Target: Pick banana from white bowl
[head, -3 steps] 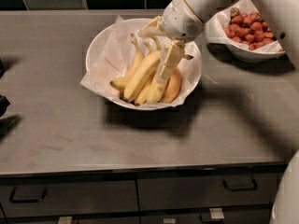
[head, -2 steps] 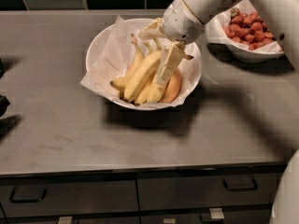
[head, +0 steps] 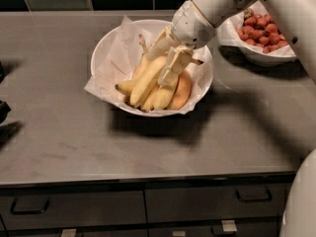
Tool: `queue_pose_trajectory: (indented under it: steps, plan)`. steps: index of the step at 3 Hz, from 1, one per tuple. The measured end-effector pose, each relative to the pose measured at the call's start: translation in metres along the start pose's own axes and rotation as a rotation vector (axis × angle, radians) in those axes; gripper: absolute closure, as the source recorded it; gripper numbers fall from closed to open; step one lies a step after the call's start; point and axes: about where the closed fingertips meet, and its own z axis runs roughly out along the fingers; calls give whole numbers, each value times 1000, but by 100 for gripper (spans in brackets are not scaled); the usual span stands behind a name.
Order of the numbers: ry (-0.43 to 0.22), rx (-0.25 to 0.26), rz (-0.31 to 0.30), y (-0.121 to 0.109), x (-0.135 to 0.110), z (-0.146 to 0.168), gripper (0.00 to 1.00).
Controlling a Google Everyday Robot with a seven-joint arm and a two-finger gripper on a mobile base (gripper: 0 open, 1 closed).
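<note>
The banana (head: pixel 145 80) lay in the white bowl (head: pixel 97 51) on the table (head: pixel 59 132), stem toward 12 o'clock, with the gripper (head: pixel 157 69) angled in from 2 o'clock, jaws parted astride the banana, gripping nothing yet, evidently positioned to close across it.

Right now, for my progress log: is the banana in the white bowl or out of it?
In. The banana lies with other fruit inside the white bowl; the claw is down over it.
</note>
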Motion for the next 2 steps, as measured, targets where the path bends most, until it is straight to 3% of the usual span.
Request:
queue_pose_trajectory:
  steps: [2]
  plan:
    - [0, -6, 4, 1, 3, 2, 99]
